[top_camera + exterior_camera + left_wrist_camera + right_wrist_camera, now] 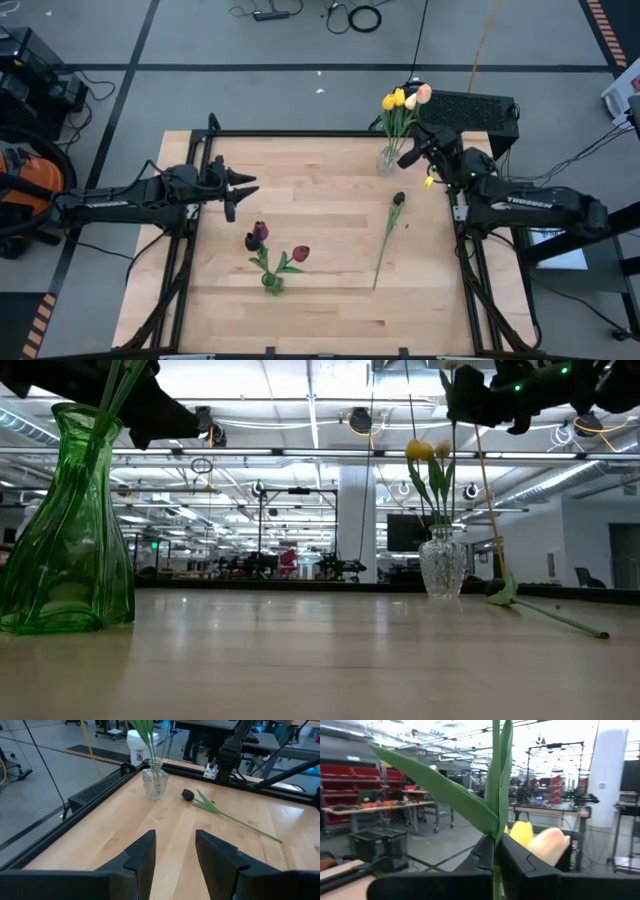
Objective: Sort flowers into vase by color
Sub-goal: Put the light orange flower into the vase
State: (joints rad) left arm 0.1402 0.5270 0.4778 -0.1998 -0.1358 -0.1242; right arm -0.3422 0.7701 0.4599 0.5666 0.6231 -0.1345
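Note:
A clear vase (385,160) at the table's far right holds yellow and cream-peach flowers (404,98). My right gripper (406,156) stands just right of it, shut on a green stem. A green vase (272,284) near the middle front holds dark red and near-black flowers (260,234). One dark-headed flower (397,200) lies flat on the wood, its stem running toward the near edge. My left gripper (244,189) hovers open at the table's left, nothing between its fingers (145,852). My right gripper pinches a flower's thin green stem (495,827) between its two fingers, just below where a long leaf (445,790) branches off. The fingers come about level from the table's right and lie across the upright stem. Its head and lower end lie outside the wrist view.
A black frame rail (300,133) borders the table's far edge and sides. A black box (470,108) sits behind the clear vase. Bare wood lies between the two vases and along the near edge.

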